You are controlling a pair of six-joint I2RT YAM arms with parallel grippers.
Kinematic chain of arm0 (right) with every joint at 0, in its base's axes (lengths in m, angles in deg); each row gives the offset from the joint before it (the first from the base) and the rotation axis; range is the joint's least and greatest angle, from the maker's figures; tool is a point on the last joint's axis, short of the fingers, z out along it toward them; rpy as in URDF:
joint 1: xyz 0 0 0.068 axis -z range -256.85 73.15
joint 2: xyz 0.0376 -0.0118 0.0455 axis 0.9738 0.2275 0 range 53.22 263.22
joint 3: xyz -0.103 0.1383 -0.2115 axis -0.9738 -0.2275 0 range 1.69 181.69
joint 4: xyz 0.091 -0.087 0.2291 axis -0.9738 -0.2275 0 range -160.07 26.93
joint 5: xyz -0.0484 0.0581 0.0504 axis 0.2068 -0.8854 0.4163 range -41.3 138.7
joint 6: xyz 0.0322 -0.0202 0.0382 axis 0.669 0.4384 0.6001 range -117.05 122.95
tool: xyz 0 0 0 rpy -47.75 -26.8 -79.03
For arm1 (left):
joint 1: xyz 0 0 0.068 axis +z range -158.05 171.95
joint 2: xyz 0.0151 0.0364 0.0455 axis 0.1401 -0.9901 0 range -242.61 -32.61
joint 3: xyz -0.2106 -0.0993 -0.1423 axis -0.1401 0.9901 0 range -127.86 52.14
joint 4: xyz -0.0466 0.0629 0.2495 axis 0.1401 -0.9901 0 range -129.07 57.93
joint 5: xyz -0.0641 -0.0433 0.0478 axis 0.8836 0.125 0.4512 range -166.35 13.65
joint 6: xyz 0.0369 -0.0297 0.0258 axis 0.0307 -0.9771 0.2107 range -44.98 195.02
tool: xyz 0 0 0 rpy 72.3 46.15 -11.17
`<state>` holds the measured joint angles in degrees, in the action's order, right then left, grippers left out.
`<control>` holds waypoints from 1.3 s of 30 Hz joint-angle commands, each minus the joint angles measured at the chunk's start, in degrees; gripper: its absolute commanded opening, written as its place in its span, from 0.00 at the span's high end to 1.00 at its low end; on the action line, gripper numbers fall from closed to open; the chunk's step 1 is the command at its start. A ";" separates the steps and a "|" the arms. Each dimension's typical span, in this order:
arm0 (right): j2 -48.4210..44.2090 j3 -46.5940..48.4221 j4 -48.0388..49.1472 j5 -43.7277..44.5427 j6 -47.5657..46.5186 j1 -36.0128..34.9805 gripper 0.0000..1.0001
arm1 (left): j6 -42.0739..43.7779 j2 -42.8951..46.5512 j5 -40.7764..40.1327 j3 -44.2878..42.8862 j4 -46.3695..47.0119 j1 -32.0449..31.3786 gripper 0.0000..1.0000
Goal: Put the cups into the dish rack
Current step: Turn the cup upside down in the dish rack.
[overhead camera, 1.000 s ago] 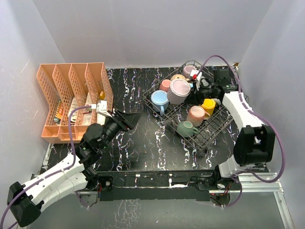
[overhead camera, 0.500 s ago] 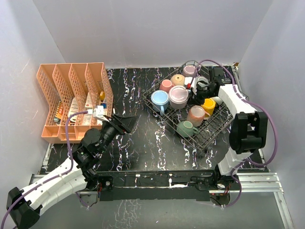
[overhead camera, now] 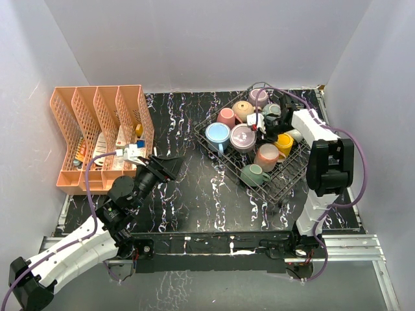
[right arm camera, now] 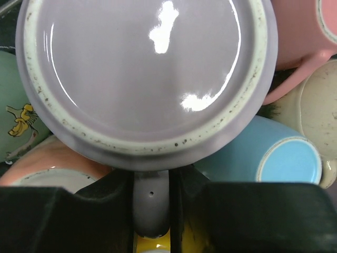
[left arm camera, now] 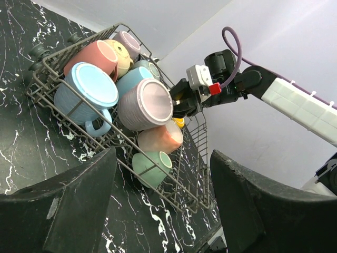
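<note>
- You are pinching the mauve mug (right arm camera: 145, 79) by its handle with the right gripper (right arm camera: 151, 205), bottom up, over the dish rack (overhead camera: 285, 184).
- Your left gripper (overhead camera: 172, 165) is hanging open and empty above the table (overhead camera: 194, 194).
- The other cups (overhead camera: 217, 135) are sitting in the rack; seemingly only this release is remaining.

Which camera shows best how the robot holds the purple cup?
The right wrist view: the purple cup fills it, base toward the camera, its handle pinched between the fingers of the right hand. The left wrist view shows the whole cup bottom up over the dish rack, the grip small. The top view shows it tiny.
</note>
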<state>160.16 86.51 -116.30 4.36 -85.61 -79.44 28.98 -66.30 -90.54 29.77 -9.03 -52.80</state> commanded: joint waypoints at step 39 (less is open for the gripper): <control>9.18 9.19 4.67 3.37 -4.83 -6.11 0.83 | 2.82 2.73 -2.68 1.76 -1.25 -0.07 0.30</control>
<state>168.68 92.87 -115.36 11.38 -92.18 -84.42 30.97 -64.64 -92.42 30.86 -10.40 -52.80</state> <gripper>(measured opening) 0.225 0.696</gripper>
